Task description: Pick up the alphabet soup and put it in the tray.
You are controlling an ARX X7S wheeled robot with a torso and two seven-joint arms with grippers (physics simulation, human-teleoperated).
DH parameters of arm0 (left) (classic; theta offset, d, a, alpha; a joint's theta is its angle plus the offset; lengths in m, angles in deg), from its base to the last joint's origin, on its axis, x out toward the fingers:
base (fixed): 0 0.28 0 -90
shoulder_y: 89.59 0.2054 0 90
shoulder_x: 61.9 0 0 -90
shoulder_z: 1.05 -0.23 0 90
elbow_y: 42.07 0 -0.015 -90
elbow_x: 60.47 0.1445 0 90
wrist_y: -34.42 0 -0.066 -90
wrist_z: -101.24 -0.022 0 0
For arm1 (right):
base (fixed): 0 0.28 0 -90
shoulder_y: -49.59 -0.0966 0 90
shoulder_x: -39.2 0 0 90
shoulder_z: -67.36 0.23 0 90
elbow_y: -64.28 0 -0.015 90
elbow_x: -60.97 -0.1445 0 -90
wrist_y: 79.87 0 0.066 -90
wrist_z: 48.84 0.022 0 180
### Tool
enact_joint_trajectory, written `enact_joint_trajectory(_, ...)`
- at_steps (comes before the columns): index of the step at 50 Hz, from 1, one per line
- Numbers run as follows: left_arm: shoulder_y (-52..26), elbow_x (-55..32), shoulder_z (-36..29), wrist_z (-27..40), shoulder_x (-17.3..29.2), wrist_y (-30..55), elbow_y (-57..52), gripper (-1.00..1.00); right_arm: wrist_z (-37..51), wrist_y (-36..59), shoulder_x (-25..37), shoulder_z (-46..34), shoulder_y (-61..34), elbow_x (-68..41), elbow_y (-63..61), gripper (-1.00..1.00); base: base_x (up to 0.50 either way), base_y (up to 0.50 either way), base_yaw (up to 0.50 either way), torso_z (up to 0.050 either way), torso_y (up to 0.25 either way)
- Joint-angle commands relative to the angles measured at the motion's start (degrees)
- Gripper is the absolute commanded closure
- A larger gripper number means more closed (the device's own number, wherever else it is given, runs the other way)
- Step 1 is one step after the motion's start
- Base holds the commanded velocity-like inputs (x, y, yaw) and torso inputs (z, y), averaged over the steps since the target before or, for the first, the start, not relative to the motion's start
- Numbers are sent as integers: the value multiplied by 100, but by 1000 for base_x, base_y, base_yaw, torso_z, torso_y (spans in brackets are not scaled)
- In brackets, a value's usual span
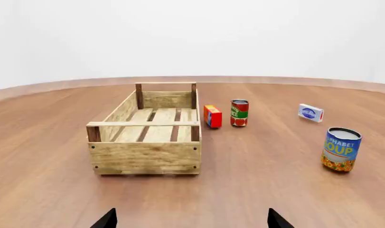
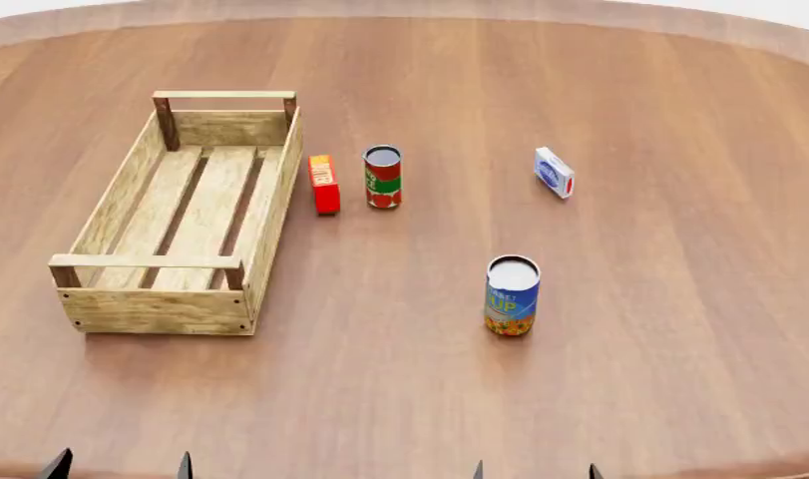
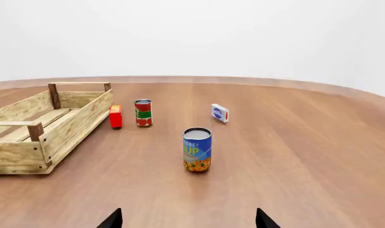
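We see both arms held low at the near edge of the table [image 2: 697, 120], with only dark fingertips poking into the head view. The left gripper [image 2: 122, 467] shows two tips set well apart, so its fingers are spread and hold nothing; the left wrist view confirms this, with a tip at each side of its frame and bare wood between. The right gripper [image 2: 535, 471] is the same: two tips apart, fingers spread, nothing between them.

The soup can [image 2: 512, 295] stands upright on the table, out in front of the right gripper and well apart from it. In the right wrist view it sits near the middle of the frame, between the two fingertips' lines. The crate [image 2: 273, 185] lies to the left of the can, well apart from it, its long side running away from us, and it holds nothing. Just beside the crate's right wall stands a small red box [image 2: 324, 184], then a red and green can [image 2: 383, 177]. Farther right is a small blue and white box [image 2: 554, 172].
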Motion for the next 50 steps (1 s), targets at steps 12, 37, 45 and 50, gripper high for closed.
enact_joint_trajectory(12, 40, -275, -332, 295, 271, -28, -24, -100, 307, -105, 285, -405, 19, -216, 12, -100, 19, 118, 0, 0, 0)
enact_joint_trajectory(37, 68, -440, -601, 490, 490, -92, -37, -100, 462, -218, 484, -678, -4, -434, 48, -100, 330, 407, 0, 0, 0)
enact_joint_trajectory(45, 72, -483, -685, 522, 544, -160, -41, -100, 492, -234, 541, -755, -4, -487, 32, -100, 436, 402, 0, 0, 0)
enact_joint_trajectory(50, 84, -514, -720, 562, 580, -158, -57, -100, 520, -241, 574, -795, -9, -526, 24, -100, 449, 391, 0, 0, 0)
